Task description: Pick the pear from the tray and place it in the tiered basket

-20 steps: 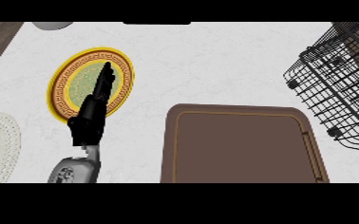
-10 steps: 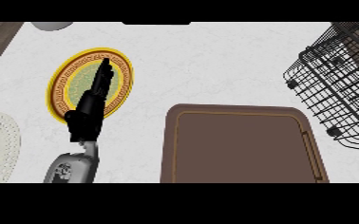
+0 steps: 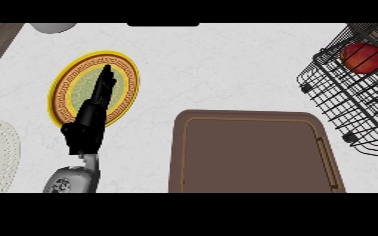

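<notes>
The brown tray (image 3: 255, 155) lies at the lower middle of the counter with nothing on it. At the right edge stands the black wire tiered basket (image 3: 332, 92), and a red round fruit (image 3: 359, 57) sits in its upper part behind the wires. I cannot tell whether this fruit is the pear. My left hand (image 3: 87, 125) comes up from the lower left, its fingers straight and stretched over a yellow-rimmed plate (image 3: 70, 77); it holds nothing. My right hand shows nowhere.
A white plate (image 3: 6, 155) pokes in at the left edge. A grey round object (image 3: 52, 26) sits at the top left. A dark strip (image 3: 162, 24) runs along the counter's far edge. White counter (image 3: 221, 65) lies between plate and basket.
A red fruit now shows inside the basket where none was seen before. My left hand has drifted slightly down and to the left.
</notes>
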`<state>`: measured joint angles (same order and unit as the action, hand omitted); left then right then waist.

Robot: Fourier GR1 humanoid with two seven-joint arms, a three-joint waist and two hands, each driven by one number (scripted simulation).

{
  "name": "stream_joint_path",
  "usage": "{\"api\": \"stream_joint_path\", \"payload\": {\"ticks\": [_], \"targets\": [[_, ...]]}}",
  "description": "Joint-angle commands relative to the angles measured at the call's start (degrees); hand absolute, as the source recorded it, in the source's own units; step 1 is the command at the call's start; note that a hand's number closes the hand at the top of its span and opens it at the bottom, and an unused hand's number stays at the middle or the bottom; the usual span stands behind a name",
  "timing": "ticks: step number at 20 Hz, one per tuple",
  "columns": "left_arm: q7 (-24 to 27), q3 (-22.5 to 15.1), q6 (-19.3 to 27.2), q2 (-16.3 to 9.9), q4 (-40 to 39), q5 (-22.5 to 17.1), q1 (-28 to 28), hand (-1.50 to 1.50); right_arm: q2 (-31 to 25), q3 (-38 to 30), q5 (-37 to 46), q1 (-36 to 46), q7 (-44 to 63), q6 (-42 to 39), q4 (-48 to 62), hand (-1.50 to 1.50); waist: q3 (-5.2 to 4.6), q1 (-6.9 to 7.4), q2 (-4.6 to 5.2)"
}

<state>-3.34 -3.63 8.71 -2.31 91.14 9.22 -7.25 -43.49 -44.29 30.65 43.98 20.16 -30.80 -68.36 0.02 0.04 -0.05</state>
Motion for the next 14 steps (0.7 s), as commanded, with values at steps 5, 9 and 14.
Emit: {"api": "stream_joint_path", "payload": {"ticks": [5, 9, 14], "targets": [[0.5, 0.1, 1.8, 1.3, -2.3, 1.2, -1.0, 0.0, -12.1, -15.9, -7.0, -4.7, -2.8, -0.6, 14.1, -1.5, 0.11, -1.02, 0.18], [-1.3, -0.9, 1.0, 1.2, 1.9, 0.8, 1.2, 0.0, -19.0, -23.6, -10.6, -13.8, -10.8, -6.3, 23.2, -1.5, 0.23, -1.19, -0.03], [1.3, 0.7, 0.7, 0.0, -1.3, 0.3, -0.4, 0.0, -25.2, -28.8, -12.7, -23.9, -21.8, -12.2, 34.1, -1.5, 0.24, -1.4, 0.16]]}}
